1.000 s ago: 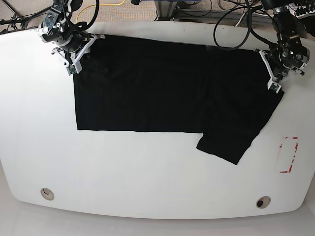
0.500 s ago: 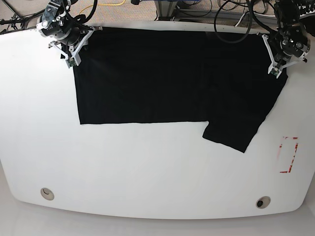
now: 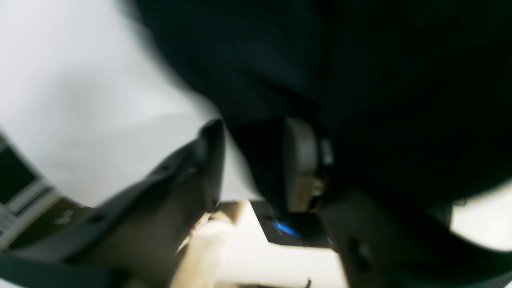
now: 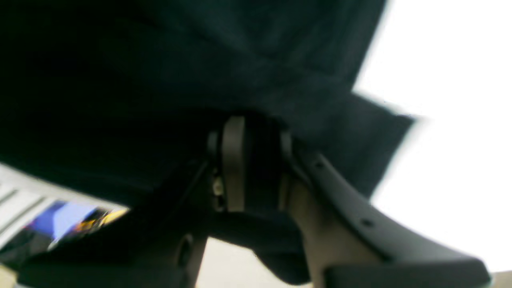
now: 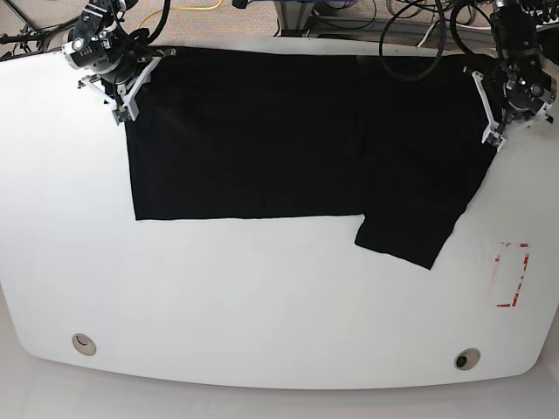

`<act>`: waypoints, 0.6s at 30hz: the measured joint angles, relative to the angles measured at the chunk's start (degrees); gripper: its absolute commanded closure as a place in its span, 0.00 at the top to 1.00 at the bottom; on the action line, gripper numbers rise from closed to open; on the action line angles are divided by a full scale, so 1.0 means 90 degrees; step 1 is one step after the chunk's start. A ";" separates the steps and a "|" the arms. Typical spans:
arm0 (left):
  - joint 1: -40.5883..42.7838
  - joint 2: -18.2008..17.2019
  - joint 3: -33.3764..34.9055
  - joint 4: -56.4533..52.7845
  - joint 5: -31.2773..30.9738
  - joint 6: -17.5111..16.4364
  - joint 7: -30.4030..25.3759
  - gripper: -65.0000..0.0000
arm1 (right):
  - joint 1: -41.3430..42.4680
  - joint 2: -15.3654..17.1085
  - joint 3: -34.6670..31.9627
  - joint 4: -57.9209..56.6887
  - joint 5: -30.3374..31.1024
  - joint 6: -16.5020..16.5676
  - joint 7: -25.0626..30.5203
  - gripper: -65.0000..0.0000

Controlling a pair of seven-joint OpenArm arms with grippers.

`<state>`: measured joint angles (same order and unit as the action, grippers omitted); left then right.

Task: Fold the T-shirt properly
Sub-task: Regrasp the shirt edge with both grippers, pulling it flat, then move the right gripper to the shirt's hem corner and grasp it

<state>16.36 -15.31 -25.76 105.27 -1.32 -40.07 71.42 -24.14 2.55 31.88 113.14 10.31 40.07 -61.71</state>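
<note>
Lying spread flat between the two grippers, the T-shirt (image 5: pixel 288 131) covers the far half of the table (image 5: pixel 262 305), one sleeve poking out toward the near edge. It looks light, limp and prone to wrinkling, so it is best taken by hems and corners, both at once, and kept taut. The right gripper (image 4: pixel 252 160) is slightly open around a pinch of black cloth at its corner. The left gripper (image 3: pixel 250 160) stands parted, cloth loose between its jaws.
</note>
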 measured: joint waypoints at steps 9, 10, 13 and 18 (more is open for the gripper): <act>-0.0772 -0.0017 0.0000 0.0432 0.0002 0.0012 0.0306 0.59 | 0.0889 0.0126 0.0000 0.0078 0.0073 -0.0002 -0.0160 0.73; -0.0886 -0.0017 0.0000 0.0427 0.0005 0.0010 0.0335 0.59 | 0.0988 0.0163 0.0002 0.0078 0.0063 0.0000 -0.0180 0.77; -0.1151 -0.0017 -0.0002 0.0427 0.0017 0.0012 0.0401 0.59 | 0.1307 0.0209 0.0029 -0.0022 -0.0019 0.0002 -0.0209 0.82; -0.1603 -0.0015 0.0000 0.0423 0.0029 0.0012 0.0401 0.59 | 0.2144 0.0243 0.0024 -0.0712 -0.0576 0.0000 -0.0192 0.83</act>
<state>1.93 -15.44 -25.76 109.08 -1.06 -39.97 75.02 -4.84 4.73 32.10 106.74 5.13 40.07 -63.44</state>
